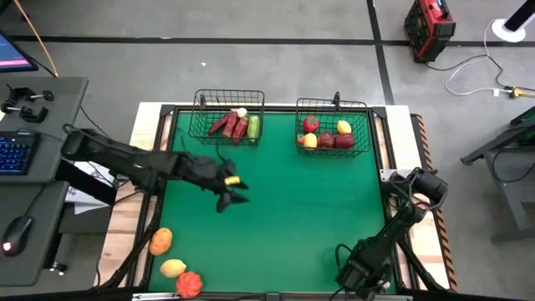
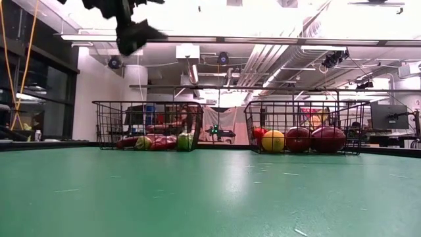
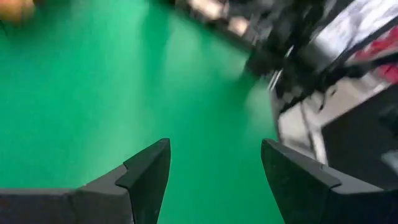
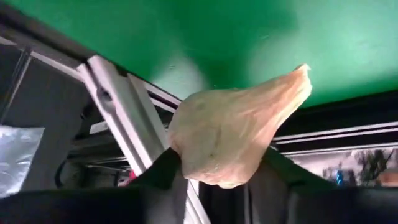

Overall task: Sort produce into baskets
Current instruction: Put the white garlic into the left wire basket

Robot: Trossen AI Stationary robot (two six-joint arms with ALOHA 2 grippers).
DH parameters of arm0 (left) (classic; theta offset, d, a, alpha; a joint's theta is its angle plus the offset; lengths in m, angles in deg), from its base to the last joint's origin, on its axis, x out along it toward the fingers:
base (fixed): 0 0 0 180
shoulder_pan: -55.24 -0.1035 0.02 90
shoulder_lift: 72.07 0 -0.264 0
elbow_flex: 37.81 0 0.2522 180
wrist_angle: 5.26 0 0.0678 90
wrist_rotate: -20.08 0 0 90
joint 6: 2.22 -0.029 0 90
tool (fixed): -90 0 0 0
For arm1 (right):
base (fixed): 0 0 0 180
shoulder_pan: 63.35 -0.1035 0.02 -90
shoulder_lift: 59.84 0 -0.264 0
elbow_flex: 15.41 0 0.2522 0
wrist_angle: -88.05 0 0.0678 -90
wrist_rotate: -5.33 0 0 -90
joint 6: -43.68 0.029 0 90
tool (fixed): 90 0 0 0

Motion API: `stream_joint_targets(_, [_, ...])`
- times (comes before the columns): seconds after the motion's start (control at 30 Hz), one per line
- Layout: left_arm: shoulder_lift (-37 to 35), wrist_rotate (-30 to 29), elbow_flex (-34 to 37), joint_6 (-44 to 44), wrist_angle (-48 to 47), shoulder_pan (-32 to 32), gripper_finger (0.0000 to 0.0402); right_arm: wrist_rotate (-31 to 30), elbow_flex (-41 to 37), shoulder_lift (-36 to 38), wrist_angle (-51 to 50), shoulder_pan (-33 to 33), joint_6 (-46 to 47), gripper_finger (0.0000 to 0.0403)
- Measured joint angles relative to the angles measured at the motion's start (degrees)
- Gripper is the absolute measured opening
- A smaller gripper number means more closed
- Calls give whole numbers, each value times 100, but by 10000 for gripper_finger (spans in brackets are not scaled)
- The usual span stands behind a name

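Two black wire baskets stand at the table's far side. The left basket (image 1: 227,117) holds maroon, red, green and white pieces. The right basket (image 1: 334,125) holds red, yellow and maroon pieces. An orange piece (image 1: 160,241), a yellow piece (image 1: 173,267) and a red piece (image 1: 189,283) lie on the table at the near left corner. My left gripper (image 1: 232,196) hangs open and empty above mid-table (image 3: 214,180). My right gripper (image 1: 358,276), folded back at the near right edge, is shut on a pale cream piece (image 4: 236,137). My right gripper pinches the cream piece between its two fingers, on its wide rounded end (image 4: 208,171). The piece's pointed end (image 4: 298,74) sticks out forward past the fingertips. The piece is over the table's metal edge frame; whether it rests on anything does not show.
The green mat (image 1: 301,209) lies bare between the baskets and the near edge. The table's metal frame (image 4: 118,99) runs close by my right gripper. A desk with keyboard and mouse (image 1: 17,150) stands left of the table.
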Motion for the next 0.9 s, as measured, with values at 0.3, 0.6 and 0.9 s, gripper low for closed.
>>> stream_joint_targets(0.3, [-2327, -602, -7, -186, -180, -606, 241, -1024, 2, 727, -481, 446, -371, 99])
stream_joint_targets(0.6, [-3902, -899, -8, -80, 464, -706, 241, -3456, 2, 1503, 15, 2150, -1515, 99])
stream_joint_targets(0.9, [-4025, -835, -9, -210, 725, -662, 241, -5147, 161, 1506, 3408, 4606, -3656, 99])
